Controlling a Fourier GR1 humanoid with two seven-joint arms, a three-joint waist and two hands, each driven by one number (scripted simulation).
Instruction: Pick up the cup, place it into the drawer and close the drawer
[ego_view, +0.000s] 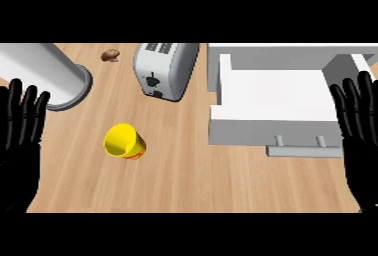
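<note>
A yellow cup (124, 142) with an orange band stands on the wooden counter, left of centre, its mouth tilted toward me. The white drawer (275, 100) is pulled out of its white cabinet at the right, its inside bare, its handle (303, 149) facing me. My left hand (18, 145) rests open at the left edge, fingers up, well left of the cup. At the right edge my right hand (360, 145) is open too, fingers up, beside the drawer's right side. Neither hand touches anything.
A silver toaster (164, 69) lies behind the cup. A large grey cylinder (46, 75) stands at the back left. A small brown mushroom-like object (111, 55) sits near the far edge. The white cabinet (295, 56) fills the back right.
</note>
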